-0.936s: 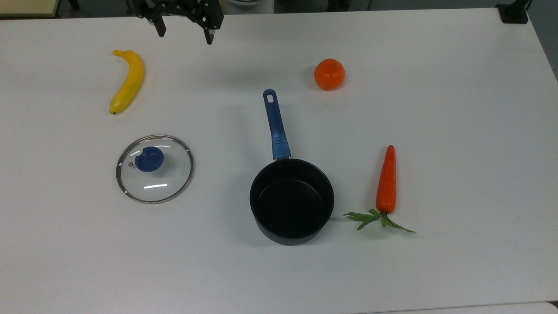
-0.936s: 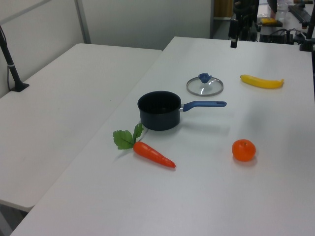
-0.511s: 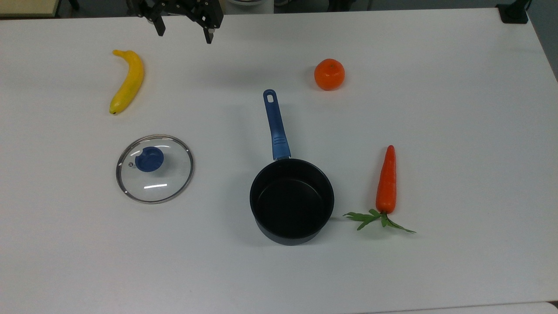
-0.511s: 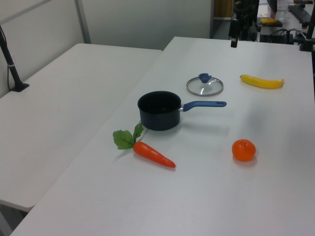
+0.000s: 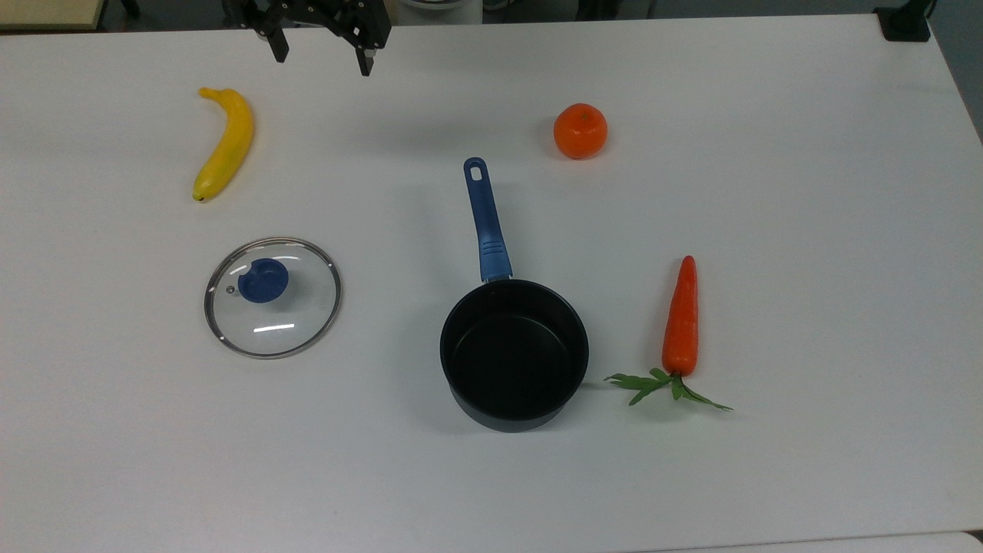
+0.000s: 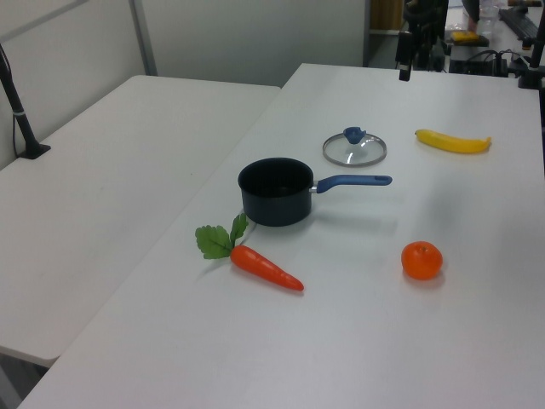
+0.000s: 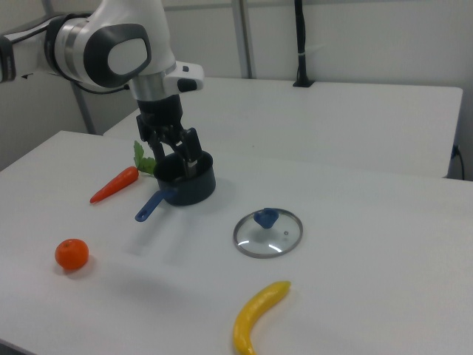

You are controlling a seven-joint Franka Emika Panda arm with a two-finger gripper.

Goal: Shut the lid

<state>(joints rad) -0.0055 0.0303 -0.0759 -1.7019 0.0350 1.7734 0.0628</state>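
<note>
**A:** Quick, what changed?

**B:** Barely anything. My gripper (image 5: 319, 55) has crept slightly toward the top view's upper edge compared with the earlier frames; the near finger tip sat a little lower before. My fingers are spread wide, nothing between them. I'm up in the air above the table (image 5: 806, 230), at the top view's upper left.

**A:** And the lid?

**B:** The lid (image 5: 273, 297) hasn't moved. It lies flat on the table, blue knob up, to the top view's left of the saucepan (image 5: 514, 352) and well apart from it. Same in the left view: lid (image 6: 354, 148) behind the saucepan (image 6: 276, 191), not on it. The pan is open and looks empty.

**A:** Other stuff?

**B:** All unchanged. Banana (image 5: 224, 144) above the lid in the top view, orange (image 5: 580, 130) up past the pan handle's end, carrot (image 5: 680, 319) just to the top view's right of the pan, leaves pointing down-frame.

**A:** Right view?

**B:** My gripper (image 7: 174, 155) appears in front of the saucepan (image 7: 188, 183) there, jaws apart; lid (image 7: 268, 232) sits to the right view's right of it, banana (image 7: 256, 316) nearer the camera.
</note>
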